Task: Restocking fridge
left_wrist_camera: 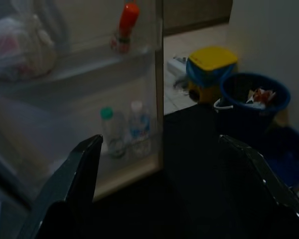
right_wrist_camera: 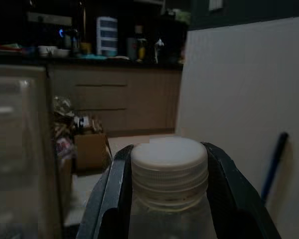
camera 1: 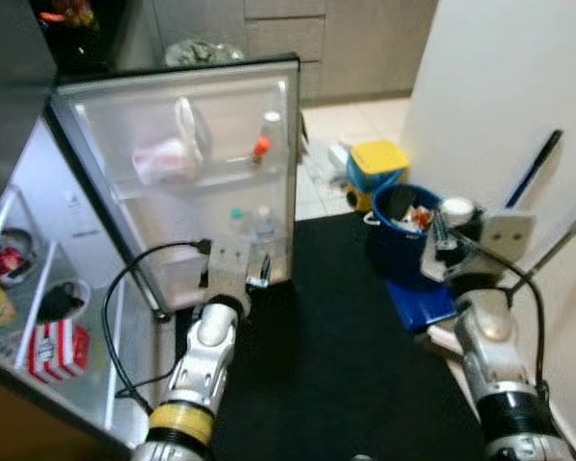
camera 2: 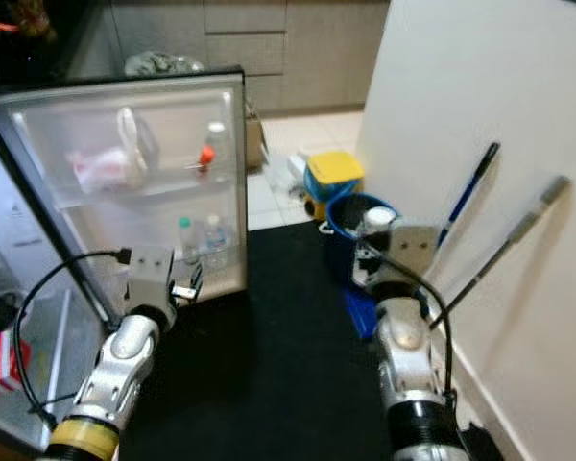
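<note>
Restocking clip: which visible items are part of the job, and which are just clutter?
Job: clear bottle clamped in right gripper; open fridge door; its lower shelf bottles; open left gripper.
Clutter: blue bucket, yellow-lidded box, leaning poles.

Black floor mat (camera 1: 336,336) at frame centre gives open lane between both arms. Open fridge door (camera 1: 197,173) blocks upper left; its lower shelf carries two bottles (camera 1: 252,227), upper shelf bag (camera 1: 163,158) and red-capped bottle (camera 1: 260,149). Blue bucket (camera 1: 400,230) and yellow-lidded bin (camera 1: 377,171) crowd centre right. White wall (camera 1: 499,96) closes right side.
</note>
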You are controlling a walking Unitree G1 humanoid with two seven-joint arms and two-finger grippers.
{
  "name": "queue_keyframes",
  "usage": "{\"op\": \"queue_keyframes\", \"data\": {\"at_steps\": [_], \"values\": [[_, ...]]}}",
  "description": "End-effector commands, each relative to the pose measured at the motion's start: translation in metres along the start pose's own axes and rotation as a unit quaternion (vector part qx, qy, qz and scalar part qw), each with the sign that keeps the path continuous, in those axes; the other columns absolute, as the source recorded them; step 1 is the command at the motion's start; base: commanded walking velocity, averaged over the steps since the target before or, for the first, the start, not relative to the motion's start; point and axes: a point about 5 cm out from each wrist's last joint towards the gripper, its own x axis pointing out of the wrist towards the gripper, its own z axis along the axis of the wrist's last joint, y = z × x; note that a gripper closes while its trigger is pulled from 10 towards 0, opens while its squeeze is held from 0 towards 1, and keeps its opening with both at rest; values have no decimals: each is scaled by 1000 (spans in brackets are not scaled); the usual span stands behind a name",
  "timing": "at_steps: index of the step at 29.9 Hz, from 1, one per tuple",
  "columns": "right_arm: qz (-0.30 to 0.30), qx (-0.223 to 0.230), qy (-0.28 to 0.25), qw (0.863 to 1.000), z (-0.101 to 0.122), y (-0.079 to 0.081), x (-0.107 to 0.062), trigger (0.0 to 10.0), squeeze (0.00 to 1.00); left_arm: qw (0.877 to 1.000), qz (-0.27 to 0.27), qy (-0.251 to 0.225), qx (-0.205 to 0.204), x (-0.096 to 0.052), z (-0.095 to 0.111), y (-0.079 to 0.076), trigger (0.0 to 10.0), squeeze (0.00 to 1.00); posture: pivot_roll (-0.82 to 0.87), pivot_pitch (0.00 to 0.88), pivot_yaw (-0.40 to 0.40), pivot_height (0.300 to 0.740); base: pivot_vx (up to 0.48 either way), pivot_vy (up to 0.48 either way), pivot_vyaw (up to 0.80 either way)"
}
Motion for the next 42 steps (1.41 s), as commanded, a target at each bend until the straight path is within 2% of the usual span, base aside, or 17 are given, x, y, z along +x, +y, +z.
{"op": "queue_keyframes", "data": {"at_steps": [1, 7, 9, 13, 19, 20, 21, 22, 25, 28, 30, 32, 33, 35, 37, 40, 42], "values": [[7, 11, 21, 1000, -10, -2, -3, 10000, 0, 1000, 3, 9, 3, -1, -5, 0, 10000, 0, -34, 9, -29, 740, 480, 0, 0], [28, 22, 34, 999, -15, -3, -5, 10000, 0, 1000, 10, 7, -1, 1, -4, -1, 10000, 0, -36, 10, -27, 740, 480, 0, 0], [63, 32, 37, 997, -16, 5, -7, 10000, 0, 1000, 22, 7, -6, 1, -4, 0, 10000, 0, -38, 9, -24, 740, 480, 0, 0], [83, 42, 34, 995, -14, 12, -8, 10000, 0, 1000, 28, 12, -5, 0, -6, 1, 10000, 0, -38, 9, -22, 740, 467, 0, 0], [110, 56, 20, 992, -6, 20, -6, 10000, 0, 999, 32, 30, -3, -13, -18, 7, 10000, 0, -42, 12, -9, 740, 404, 0, 0], [122, 60, 13, 991, -2, 23, -5, 10000, 0, 999, 33, 41, 2, -21, -25, 11, 10000, 0, -43, 13, -8, 740, 334, 0, 0], [150, 70, -1, 986, 8, 31, -5, 10000, 0, 997, 37, 63, 13, -39, -40, 20, 10000, 0, -42, 19, -1, 740, 315, 0, 0], [150, 70, -1, 986, 8, 31, -5, 10000, 0, 997, 37, 63, 13, -39, -40, 20, 10000, 0, -42, 19, -1, 740, 315, 0, 0], [209, 94, -20, 973, 23, 50, -5, 10000, 0, 994, 41, 93, 35, -68, -61, 33, 10000, 0, -37, 23, 7, 740, 285, 0, 0], [231, 102, -26, 967, 28, 57, -6, 10000, 0, 993, 43, 107, 39, -78, -68, 37, 10000, 0, -37, 23, 7, 740, 85, 0, 0], [265, 109, -32, 958, 35, 70, -7, 10000, 0, 989, 51, 131, 38, -89, -80, 41, 10000, 0, -20, 23, 4, 740, 0, 0, 0], [285, 120, -33, 950, 38, 83, -5, 10000, 0, 989, 68, 132, 10, -89, -82, 40, 10000, 0, -16, 22, 2, 740, 0, 0, 0], [285, 120, -33, 950, 38, 83, -5, 10000, 0, 989, 68, 132, 10, -89, -82, 40, 10000, 0, -16, 22, 2, 740, 0, 0, 0], [305, 135, -28, 942, 39, 95, -4, 10000, 0, 991, 77, 110, -2, -81, -72, 36, 10000, 0, -7, 24, -2, 740, 0, 0, 0], [322, 142, -23, 936, 40, 102, -5, 10000, 0, 992, 77, 96, -2, -76, -66, 35, 10000, 0, -6, 25, -2, 740, 0, 0, 0], [377, 142, -15, 915, 42, 123, -8, 10000, 0, 995, 75, 73, 3, -70, -54, 33, 10000, 0, 7, 29, -11, 740, 0, 0, 0], [390, 142, -14, 910, 43, 128, -8, 10000, 0, 995, 74, 69, 5, -69, -52, 33, 10000, 0, 10, 30, -12, 740, 0, 0, 0]]}}
